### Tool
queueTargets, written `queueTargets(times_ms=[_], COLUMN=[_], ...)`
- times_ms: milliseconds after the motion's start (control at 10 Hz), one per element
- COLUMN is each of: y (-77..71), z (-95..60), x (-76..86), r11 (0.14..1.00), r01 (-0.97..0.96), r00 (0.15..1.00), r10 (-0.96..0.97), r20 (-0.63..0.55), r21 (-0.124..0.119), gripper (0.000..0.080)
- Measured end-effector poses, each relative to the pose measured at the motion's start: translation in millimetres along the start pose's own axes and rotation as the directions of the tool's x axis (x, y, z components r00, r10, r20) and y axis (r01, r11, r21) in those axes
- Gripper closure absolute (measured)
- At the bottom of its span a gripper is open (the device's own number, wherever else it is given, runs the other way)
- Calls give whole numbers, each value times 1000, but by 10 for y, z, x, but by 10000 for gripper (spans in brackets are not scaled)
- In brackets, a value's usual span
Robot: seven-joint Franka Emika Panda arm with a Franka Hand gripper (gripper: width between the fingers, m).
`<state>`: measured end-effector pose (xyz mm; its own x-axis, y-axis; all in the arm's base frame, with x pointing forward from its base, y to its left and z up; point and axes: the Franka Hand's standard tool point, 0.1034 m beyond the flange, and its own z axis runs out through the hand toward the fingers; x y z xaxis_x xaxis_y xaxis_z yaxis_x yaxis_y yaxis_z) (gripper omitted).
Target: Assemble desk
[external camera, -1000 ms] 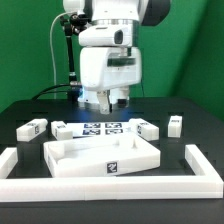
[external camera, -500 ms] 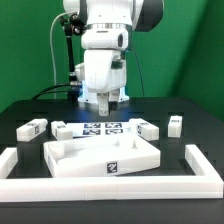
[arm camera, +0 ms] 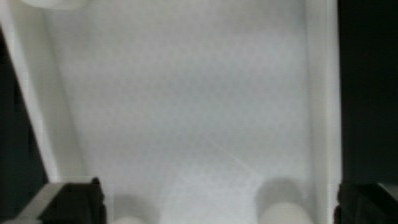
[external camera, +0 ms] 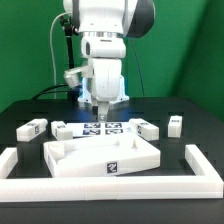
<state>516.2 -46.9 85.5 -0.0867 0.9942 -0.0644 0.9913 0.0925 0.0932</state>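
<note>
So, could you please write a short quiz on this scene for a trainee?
1. How many legs lie loose on the table?
2. True or false: the gripper is open and empty.
3. Where is the top?
A. in the gripper
B. flat on the table, nearer the exterior camera than the marker board
C. standing on its legs

Key: 1. four; 2. true; 3. B
</note>
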Motion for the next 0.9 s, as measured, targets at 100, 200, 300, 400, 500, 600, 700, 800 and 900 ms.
queueTargets(times_ms=[100, 200, 300, 400, 500, 600, 700, 800, 900], y=[-3, -6, -17, -127, -289, -396, -424, -425, -390], z=[4, 8, 20, 110, 250, 369, 470, 569, 627], x=[-6, -8, -17, -102, -166, -162, -129, -90, -59], r11=[1000, 1000, 1000, 999, 998, 997, 997, 997, 996], r01=[-1, -2, -3, 40, 23, 17, 9, -4, -15], r00=[1000, 1000, 1000, 999, 1000, 1000, 1000, 1000, 1000], r10=[1, 2, 3, -40, -23, -16, -8, 6, 18], r20=[0, 0, 0, -2, -8, -15, -20, -24, -26], r21=[1, 2, 4, 27, 59, 70, 71, 80, 83], gripper=[150, 150, 150, 150, 150, 150, 150, 150, 150])
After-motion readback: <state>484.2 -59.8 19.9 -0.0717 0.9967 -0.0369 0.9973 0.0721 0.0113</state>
